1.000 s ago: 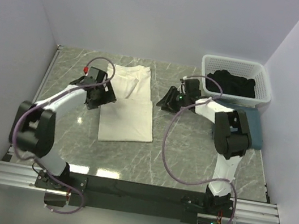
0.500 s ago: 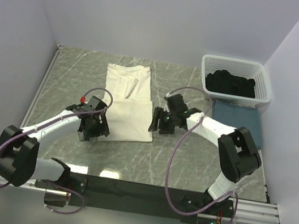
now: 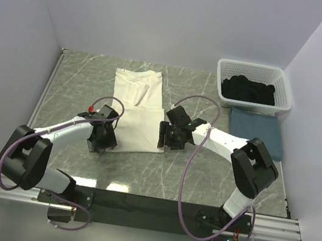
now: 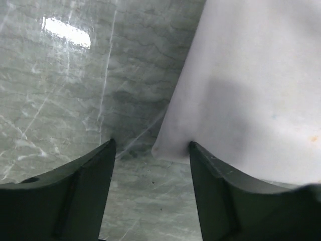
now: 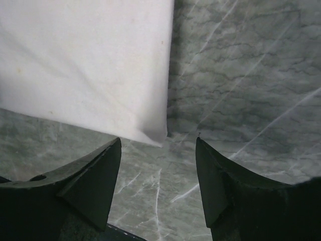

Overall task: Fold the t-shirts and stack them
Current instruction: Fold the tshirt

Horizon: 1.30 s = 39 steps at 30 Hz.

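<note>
A white t-shirt (image 3: 137, 107) lies flat on the marble table, partly folded lengthwise. My left gripper (image 3: 101, 142) is open at the shirt's near left corner (image 4: 165, 149), one finger on each side of the corner, just above the table. My right gripper (image 3: 164, 138) is open at the near right corner (image 5: 156, 134), the corner lying between its fingers. A folded dark blue shirt (image 3: 258, 132) lies at the right. Dark shirts (image 3: 249, 90) fill the white basket (image 3: 257, 70).
The basket stands at the back right against the wall, with the folded blue shirt just in front of it. Grey walls close the table on three sides. Bare marble (image 3: 164, 177) lies in front of the white shirt.
Both arms have swung from the shirt's middle sides toward me, down to its near corners. The shirt has not moved.
</note>
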Each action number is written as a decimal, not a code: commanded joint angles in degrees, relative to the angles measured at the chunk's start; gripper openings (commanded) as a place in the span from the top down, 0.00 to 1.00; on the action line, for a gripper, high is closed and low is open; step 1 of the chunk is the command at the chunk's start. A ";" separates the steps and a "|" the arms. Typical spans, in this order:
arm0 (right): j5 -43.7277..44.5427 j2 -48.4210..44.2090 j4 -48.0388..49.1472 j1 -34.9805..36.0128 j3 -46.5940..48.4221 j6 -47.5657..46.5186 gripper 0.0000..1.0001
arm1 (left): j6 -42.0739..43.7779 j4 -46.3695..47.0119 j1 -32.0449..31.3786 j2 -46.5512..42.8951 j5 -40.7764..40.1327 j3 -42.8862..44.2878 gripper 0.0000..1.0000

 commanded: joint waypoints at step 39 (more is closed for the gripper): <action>7.99 12.77 -10.50 5.68 10.07 4.32 0.43 | 2.42 -0.97 -2.99 5.48 2.04 0.33 0.99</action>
